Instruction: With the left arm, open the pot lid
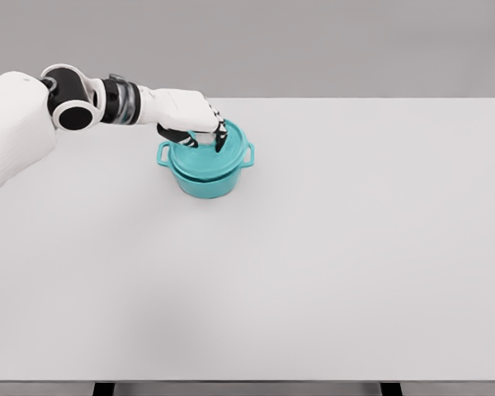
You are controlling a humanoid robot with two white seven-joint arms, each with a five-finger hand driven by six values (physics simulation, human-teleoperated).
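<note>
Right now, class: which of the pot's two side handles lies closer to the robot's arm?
The handle on the picture's left, just below the left hand on the lid. The other handle sticks out on the far side.

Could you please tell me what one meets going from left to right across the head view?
Left arm → left hand, reaching down onto the lid → teal pot with its lid on, standing on the white table, which runs on to the right edge.
</note>
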